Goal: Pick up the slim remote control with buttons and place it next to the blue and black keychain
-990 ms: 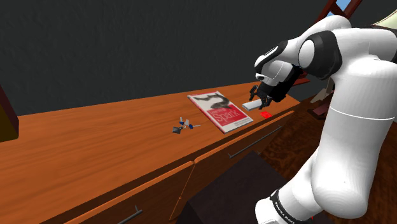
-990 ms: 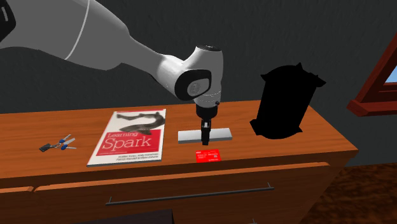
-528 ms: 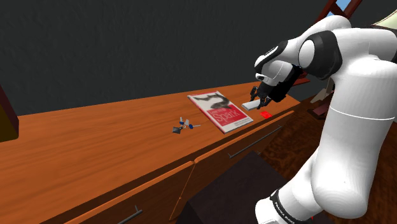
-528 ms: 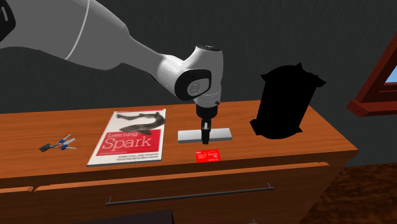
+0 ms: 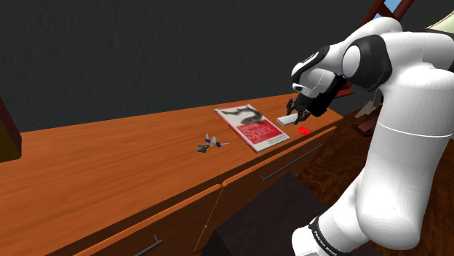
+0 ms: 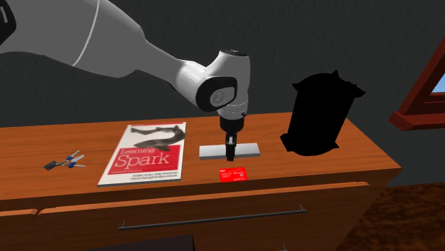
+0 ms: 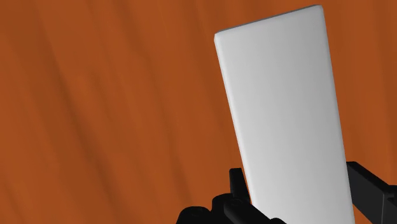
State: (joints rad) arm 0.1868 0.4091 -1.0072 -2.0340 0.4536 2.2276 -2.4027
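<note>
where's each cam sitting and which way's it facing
Shoulder view: beside and behind the white arm, at its left, looking down the wooden counter.
Second exterior view: before the counter, facing the wall; arm enters upper left.
Wrist view: above the tool, looking down at the grey remote it clasps.
Both exterior views share book and keychain.

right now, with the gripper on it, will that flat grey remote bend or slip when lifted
Probably stiff: the remote looks a flat, straight-edged slab. Its smooth plain surface may slip in the grip. The gripper clasps it near mid-length, so it should lift fairly level.
</note>
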